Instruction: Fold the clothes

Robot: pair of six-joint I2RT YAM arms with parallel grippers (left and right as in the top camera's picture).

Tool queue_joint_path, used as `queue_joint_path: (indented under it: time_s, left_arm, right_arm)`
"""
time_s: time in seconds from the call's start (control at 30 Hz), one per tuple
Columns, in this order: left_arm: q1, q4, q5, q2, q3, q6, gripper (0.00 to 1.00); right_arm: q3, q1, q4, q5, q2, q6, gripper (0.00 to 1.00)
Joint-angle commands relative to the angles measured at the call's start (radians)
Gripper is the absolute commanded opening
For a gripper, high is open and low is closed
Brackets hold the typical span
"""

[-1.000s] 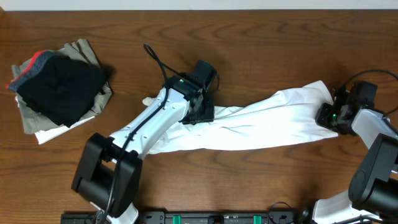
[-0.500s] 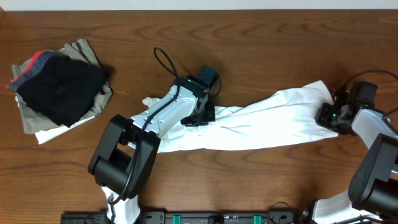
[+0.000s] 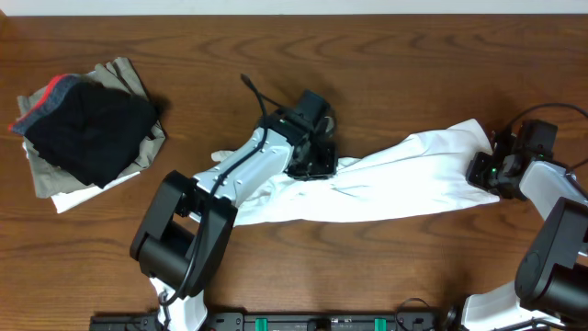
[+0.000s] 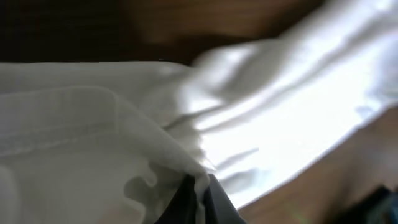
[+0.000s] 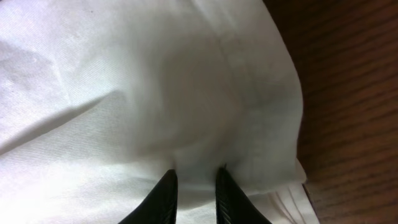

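**Left jaws have slid a little to the right along the cloth (image 3: 404, 179) and shut on it.**

Your right jaws have not moved and stay part open at the cloth's right end. It lies stretched from the middle of the bench (image 3: 386, 64) to the right, with the fold barely begun (the pile (image 3: 87, 129) at far left looks already done). The overhead view hides both grippers under the arms. The wrist views show them: left jaws, blurred, pinched shut on a doubled hem, and right jaws part open at a bunched edge.

Overhead straight down — wrist views pressed close, sharing white cloth (image 3: 404, 179).
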Motion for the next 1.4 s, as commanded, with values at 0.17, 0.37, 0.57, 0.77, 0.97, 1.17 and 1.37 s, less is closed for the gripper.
queue_joint_path:
  time_s: [0.17,0.37,0.57,0.77,0.97,1.17,1.37]
  left_arm:
    - [-0.074,-0.05,0.001,-0.035,0.002,0.084,0.09]
    - [-0.106,-0.078,-0.014,-0.035,0.002,0.083,0.09]
    - [-0.105,-0.135,-0.156,-0.036,0.002,0.084,0.1]
    - [-0.076,-0.149,-0.201,-0.072,0.015,0.151,0.3]
    - [-0.014,-0.159,-0.278,-0.194,0.022,0.169,0.55]
    - [0.094,-0.205,-0.38,-0.254,0.021,0.169,0.59]
    - [0.198,-0.245,-0.344,-0.177,0.018,0.164,0.61]
  right_arm:
    - [-0.028,-0.01,-0.003,0.0,0.017,0.014,0.2]
    - [-0.028,-0.01,-0.006,0.0,0.017,0.014,0.2]
    - [-0.028,-0.01,-0.006,0.0,0.017,0.014,0.2]
    - [-0.028,-0.01,-0.006,0.0,0.017,0.014,0.2]
    - [-0.028,0.0,-0.006,0.0,0.017,0.014,0.2]
    - [-0.028,0.001,-0.003,0.0,0.017,0.014,0.2]
    - [-0.029,0.001,-0.006,0.0,0.017,0.014,0.2]
